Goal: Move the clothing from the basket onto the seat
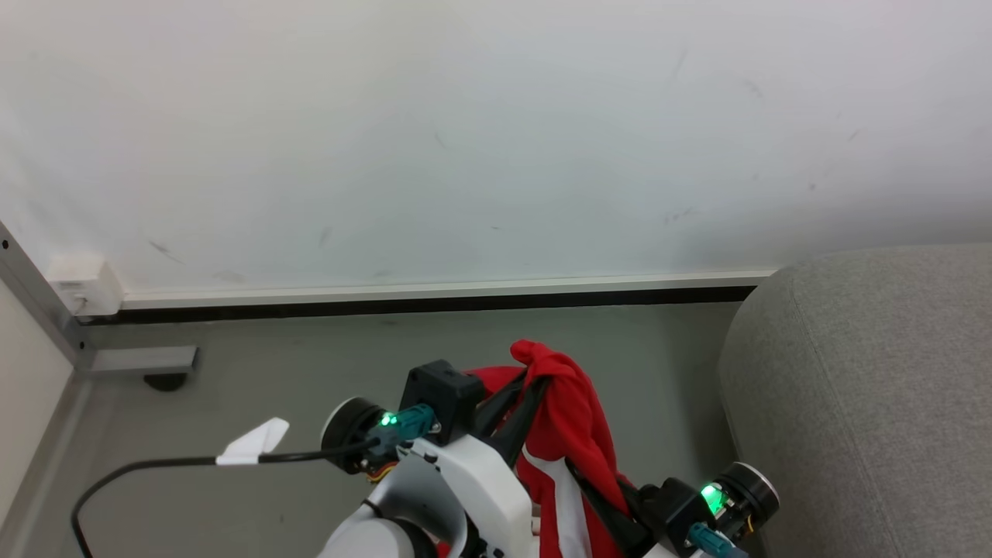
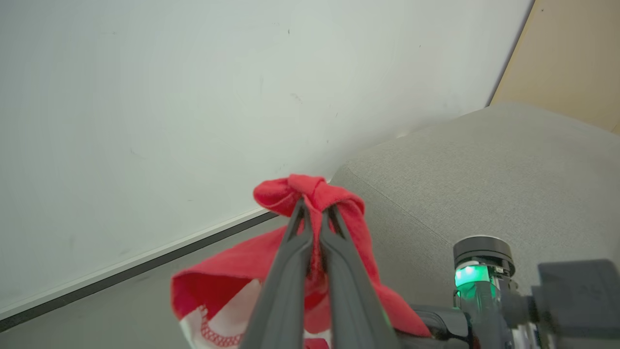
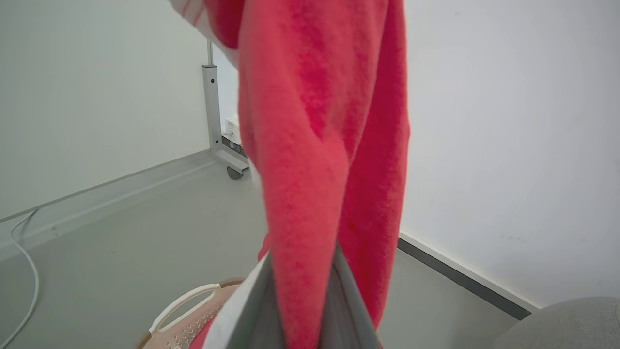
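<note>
A red garment [image 1: 573,434] with white trim hangs in the air between both grippers, above the grey floor. My left gripper [image 1: 539,381] is shut on its bunched top, and the left wrist view shows the gripper [image 2: 315,213] pinching that red knot [image 2: 310,189]. Lower down, my right gripper [image 1: 577,473] is shut on a hanging fold, and in the right wrist view the red cloth [image 3: 319,145] runs down between the fingers of that gripper [image 3: 302,254]. Below it shows the basket [image 3: 186,310], with its perforated white wall and tan rim. The light grey seat [image 1: 868,387] stands to the right.
A white wall with a dark skirting strip [image 1: 434,304] runs close ahead. A metal post on a caster foot [image 1: 147,364] stands at the left. A black cable with a white tag [image 1: 256,443] trails from my left arm. Grey floor lies between me and the wall.
</note>
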{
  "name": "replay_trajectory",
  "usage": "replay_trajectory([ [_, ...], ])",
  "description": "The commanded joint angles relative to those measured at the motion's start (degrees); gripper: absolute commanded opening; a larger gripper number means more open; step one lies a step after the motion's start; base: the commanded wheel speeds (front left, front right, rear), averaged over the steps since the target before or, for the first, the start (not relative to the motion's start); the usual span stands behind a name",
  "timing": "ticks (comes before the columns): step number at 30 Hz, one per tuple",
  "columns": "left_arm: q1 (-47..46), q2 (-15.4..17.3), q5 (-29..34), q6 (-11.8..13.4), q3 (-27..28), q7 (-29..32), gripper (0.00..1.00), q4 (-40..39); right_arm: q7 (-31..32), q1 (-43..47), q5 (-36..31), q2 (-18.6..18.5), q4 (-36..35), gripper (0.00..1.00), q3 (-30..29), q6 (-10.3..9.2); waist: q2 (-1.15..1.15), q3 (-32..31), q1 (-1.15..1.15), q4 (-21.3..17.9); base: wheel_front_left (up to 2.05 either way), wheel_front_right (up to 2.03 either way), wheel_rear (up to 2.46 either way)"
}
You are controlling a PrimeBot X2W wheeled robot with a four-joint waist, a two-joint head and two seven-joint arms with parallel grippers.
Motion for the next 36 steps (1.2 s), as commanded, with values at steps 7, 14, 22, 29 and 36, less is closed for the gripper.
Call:
replay_trajectory([
  [7, 0.31, 0.51, -0.18, 1.12, 0.75, -0.53, 0.04, 0.96, -0.44, 0.13, 0.91, -0.1, -0.35, 0.0, -2.3, -0.14, 0.0, 0.09, -0.01, -0.92, 0.0, 0.0, 0.0],
  [14, 0.8, 1.01, 0.9, 2.43, 1.31, -1.79, 1.0, 1.68, -0.45, 1.05, 0.14, -0.11, -1.88, 0.0, -5.6, -0.14, 0.0, 0.44, -0.01, -2.01, 0.0, 0.0, 0.0],
  [22, 2.42, 1.18, 0.81, 3.15, 1.46, -3.99, 1.0, 2.84, -0.44, 1.68, -0.97, -0.1, -3.96, 0.0, -9.9, -0.14, 0.0, 0.79, -0.01, -4.14, 0.0, 0.0, 0.0],
  [29, 4.27, 1.87, -0.02, 2.87, 1.39, -6.05, 1.0, 3.83, -0.39, 2.41, -3.11, -0.11, -6.67, 0.0, -15.82, -0.14, 0.0, 1.81, -0.01, -9.26, 0.0, 0.0, 0.0],
  [36, 4.68, 1.58, -0.36, 1.95, 0.53, -7.96, 1.0, 4.51, -0.33, 2.47, -5.95, -0.77, -10.95, 0.0, -21.63, -0.14, 0.0, 3.53, -0.01, -16.06, 0.0, 0.0, 0.0],
])
